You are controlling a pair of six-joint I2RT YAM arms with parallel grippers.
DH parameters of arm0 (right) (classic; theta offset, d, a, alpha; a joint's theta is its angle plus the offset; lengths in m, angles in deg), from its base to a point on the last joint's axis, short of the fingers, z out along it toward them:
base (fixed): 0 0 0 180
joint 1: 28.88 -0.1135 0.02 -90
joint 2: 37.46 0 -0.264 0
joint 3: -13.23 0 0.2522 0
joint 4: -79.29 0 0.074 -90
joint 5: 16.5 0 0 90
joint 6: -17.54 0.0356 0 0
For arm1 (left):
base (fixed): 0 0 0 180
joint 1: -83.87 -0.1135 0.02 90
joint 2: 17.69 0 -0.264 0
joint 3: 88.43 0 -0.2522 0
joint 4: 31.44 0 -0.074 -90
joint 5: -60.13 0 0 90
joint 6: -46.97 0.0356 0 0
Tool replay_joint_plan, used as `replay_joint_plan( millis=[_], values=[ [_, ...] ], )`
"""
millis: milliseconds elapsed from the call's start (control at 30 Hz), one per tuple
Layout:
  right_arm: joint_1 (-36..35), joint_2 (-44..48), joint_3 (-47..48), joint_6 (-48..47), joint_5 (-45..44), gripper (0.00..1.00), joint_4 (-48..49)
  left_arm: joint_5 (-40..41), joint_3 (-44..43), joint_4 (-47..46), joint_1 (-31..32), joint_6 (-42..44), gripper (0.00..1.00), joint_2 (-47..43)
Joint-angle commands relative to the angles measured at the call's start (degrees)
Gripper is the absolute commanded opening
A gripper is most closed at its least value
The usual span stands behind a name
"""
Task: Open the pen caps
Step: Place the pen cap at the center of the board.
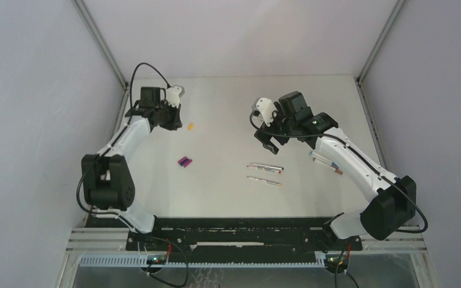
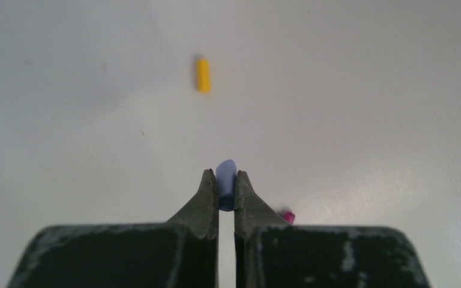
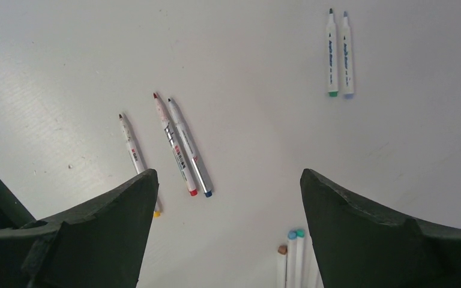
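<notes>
Left gripper (image 2: pixel 226 187) — outstretched, snug around blue cap (image 2: pixel 225 170)

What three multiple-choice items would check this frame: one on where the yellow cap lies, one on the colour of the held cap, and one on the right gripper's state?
1. Where is the yellow cap?
A. lying on the table, beyond the left gripper
B. standing upright on its end
C. leaning on another cap

2. What colour is the cap in the left gripper?
A. green
B. orange
C. pale blue

3. How does the right gripper stand?
A. shut tight, empty
B. open, holding nothing
C. shut on a cap

Answers:
1 A: it lies flat and alone on bare table ahead of the fingertips.
2 C: a pale blue stub shows between the closed fingers.
3 B: its fingers stand wide apart, with only table between them.
</notes>
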Motion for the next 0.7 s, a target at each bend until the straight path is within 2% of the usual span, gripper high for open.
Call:
replay_joint_plan(
  millis=[0,300,667],
  values=[
    [0.46,1.51,-1.94,-0.06,-0.19,0.87,4.37,2.3,-12.42,2.53,-0.24,-4.23,0.0,8.49],
    [0.52,0.83,-3.6,-1.07,1.55,0.87,4.95,3.09,-29.4,8.06,-0.26,-8.92,0.0,23.38],
    [0.0,1.56,-4.07,-2.79,2.42,0.87,5.14,-0.02,-39.28,13.38,-0.26,-11.89,0.0,34.41]
  ],
)
